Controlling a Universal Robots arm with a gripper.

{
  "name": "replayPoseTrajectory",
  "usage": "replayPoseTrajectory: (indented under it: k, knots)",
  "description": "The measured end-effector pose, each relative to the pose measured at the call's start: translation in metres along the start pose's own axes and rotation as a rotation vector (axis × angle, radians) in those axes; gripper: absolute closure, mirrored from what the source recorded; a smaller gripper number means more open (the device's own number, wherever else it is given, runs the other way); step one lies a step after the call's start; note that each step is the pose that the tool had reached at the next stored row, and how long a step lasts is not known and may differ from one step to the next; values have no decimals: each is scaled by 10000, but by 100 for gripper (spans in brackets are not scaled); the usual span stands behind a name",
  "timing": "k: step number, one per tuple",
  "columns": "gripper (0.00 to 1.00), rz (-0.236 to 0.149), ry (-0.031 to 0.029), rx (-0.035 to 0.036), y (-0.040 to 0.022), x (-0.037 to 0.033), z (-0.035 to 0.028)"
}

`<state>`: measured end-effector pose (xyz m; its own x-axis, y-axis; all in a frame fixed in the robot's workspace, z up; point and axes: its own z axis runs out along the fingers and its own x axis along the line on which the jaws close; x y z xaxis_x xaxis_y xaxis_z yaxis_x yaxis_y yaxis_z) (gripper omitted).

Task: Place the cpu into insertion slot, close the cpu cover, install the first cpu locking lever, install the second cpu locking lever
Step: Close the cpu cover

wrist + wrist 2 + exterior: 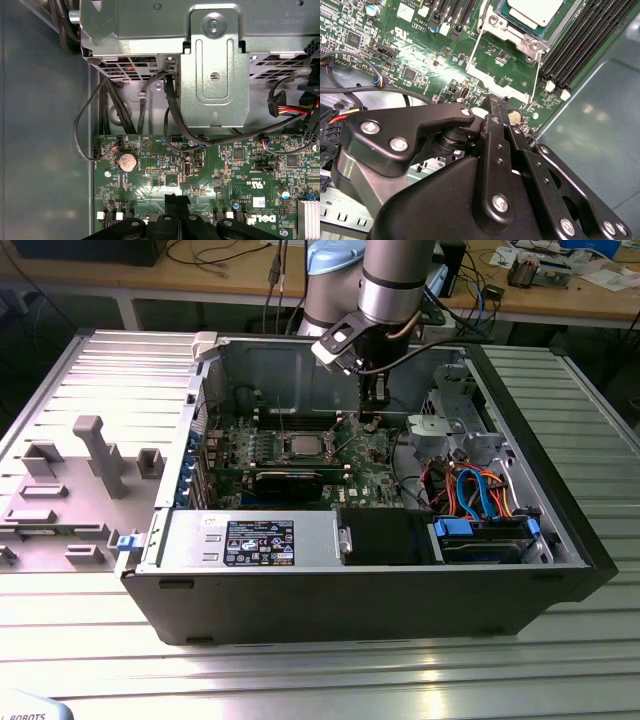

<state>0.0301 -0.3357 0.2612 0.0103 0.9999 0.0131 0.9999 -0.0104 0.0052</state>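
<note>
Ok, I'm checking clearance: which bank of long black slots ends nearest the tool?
The memory slots between the cpu and the case wall; the other black slots lie farther from the tool, on the cpu's other side.

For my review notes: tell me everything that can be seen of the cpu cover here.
The cpu cover is a thin, silvery metal frame with a square window, through which the green circuit board shows. It is swung open, off the insertion slot, where the cpu sits uncovered. Its hinged side meets the slot's rim. Its free edge, with a small tab, lies at the end effector, whose closed tips reach it. Whether they grip it cannot be told.
</note>
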Motion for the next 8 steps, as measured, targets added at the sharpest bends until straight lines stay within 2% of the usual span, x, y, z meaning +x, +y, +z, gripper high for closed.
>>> replayPoseTrajectory:
  k: [5, 8]
  knots:
    - [89, 0, 5, -1, 0, 0, 10]
    - [89, -2, -9, -1, 0, -1, 44]
